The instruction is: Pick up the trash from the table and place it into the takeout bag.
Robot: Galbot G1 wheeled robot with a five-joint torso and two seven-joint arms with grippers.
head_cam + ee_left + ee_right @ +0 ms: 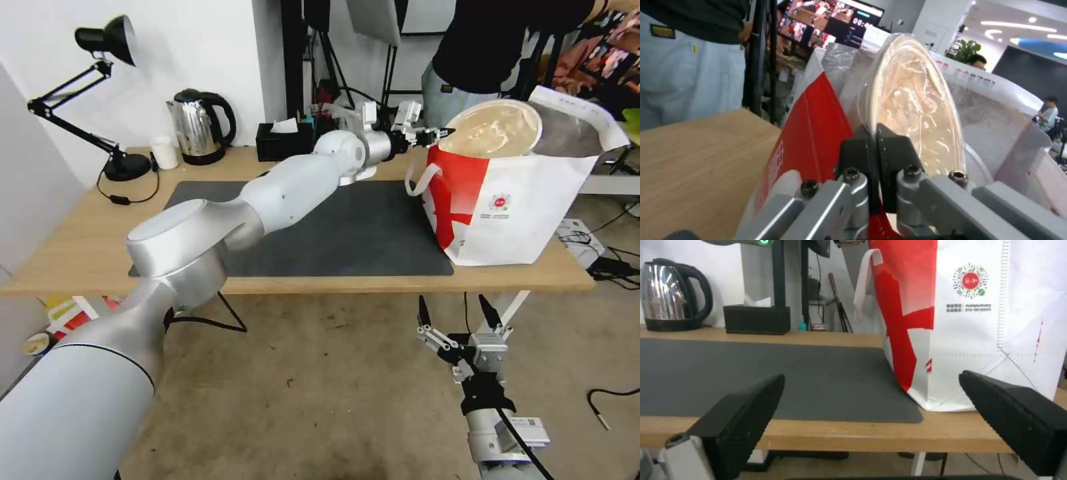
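While left tool [437,135] pinches beige bowl [492,128] over takeout bag [527,213], contents seemingly hidden, right tool [460,313] spread.

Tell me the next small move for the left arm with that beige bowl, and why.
Probably lower it a little, then open. The left gripper is shut on the rim of the round beige bowl, which sits tilted across the mouth of the takeout bag, not yet down inside. The right gripper hangs open below the table.
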